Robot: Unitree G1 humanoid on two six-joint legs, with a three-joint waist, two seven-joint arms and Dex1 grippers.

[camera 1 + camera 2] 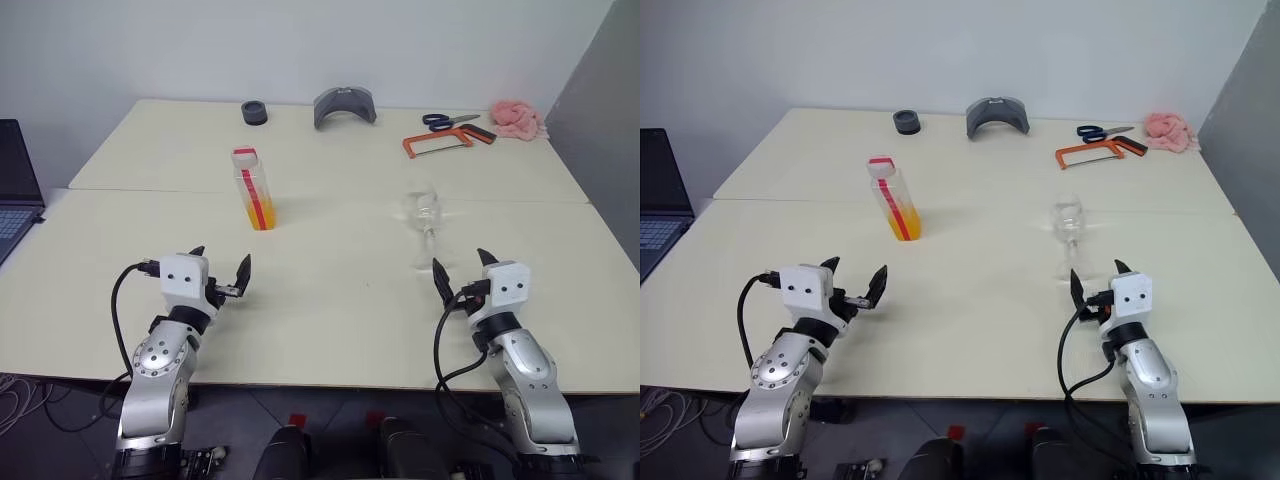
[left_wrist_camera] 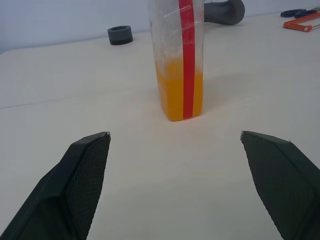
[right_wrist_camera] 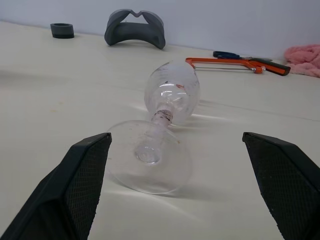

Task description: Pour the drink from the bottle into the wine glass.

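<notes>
The bottle (image 1: 254, 190) stands upright on the cream table (image 1: 330, 300), left of centre; the orange drink (image 2: 179, 95) fills roughly its lower third. My left gripper (image 1: 222, 262) hovers open over the table just short of the bottle, which rises straight ahead between its fingers (image 2: 85, 170), apart from them. The clear wine glass (image 1: 426, 222) lies on its side right of centre, its foot (image 3: 150, 160) towards my right gripper (image 1: 460, 260) and its bowl pointing away. That gripper is open and holds nothing, with the foot just ahead between its fingers.
Along the far edge lie a black ring (image 1: 254, 112), a grey curved piece (image 1: 344, 106), blue-handled scissors (image 1: 448, 121), an orange hacksaw (image 1: 445, 142) and a pink cloth (image 1: 517, 118). A laptop (image 1: 15, 190) sits off the table's left side. A seam (image 1: 330, 197) crosses the tabletop.
</notes>
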